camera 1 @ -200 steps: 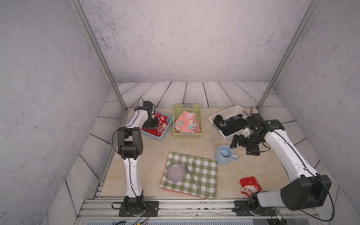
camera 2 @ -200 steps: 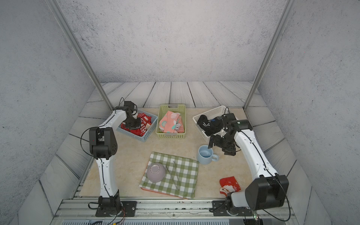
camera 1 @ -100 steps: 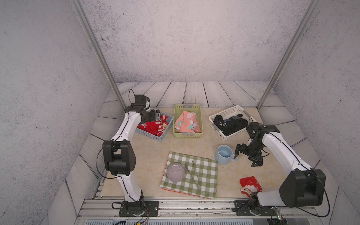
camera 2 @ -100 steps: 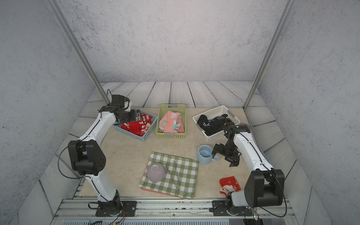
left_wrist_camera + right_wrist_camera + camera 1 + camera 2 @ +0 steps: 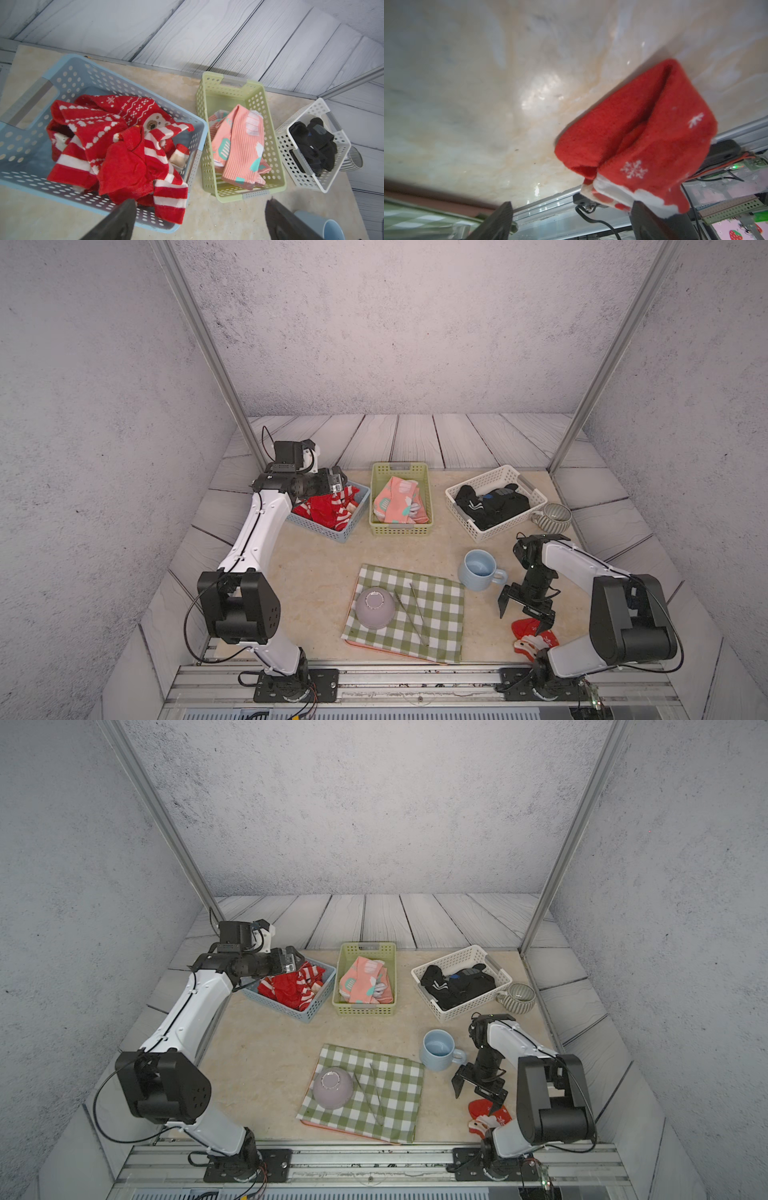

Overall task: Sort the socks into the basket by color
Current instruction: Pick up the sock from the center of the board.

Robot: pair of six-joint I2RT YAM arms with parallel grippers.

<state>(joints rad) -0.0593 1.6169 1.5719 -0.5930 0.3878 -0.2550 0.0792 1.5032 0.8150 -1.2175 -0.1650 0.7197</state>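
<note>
Red socks (image 5: 328, 510) fill the blue basket (image 5: 332, 536), and one striped sock (image 5: 172, 199) lies within its rim. Pink socks (image 5: 399, 502) lie in the green basket (image 5: 400, 529), black socks (image 5: 492, 504) in the white basket (image 5: 490, 533). A loose red sock (image 5: 530, 632) with snowflakes lies near the front right edge. My left gripper (image 5: 199, 202) hovers open and empty over the blue basket's near side. My right gripper (image 5: 571, 204) is open just above the loose red sock (image 5: 643, 133), one finger by its white cuff.
A blue mug (image 5: 478, 570) stands just behind my right gripper. A grey striped mug (image 5: 555, 516) sits beside the white basket. The green checked cloth (image 5: 436, 614) carries an upturned lilac bowl (image 5: 375, 608) and two thin sticks (image 5: 417, 612). A metal rail runs along the front.
My left gripper opened and lifted back out of the blue basket, empty. My right arm swung from the white basket toward the front and came down over the loose red sock.
</note>
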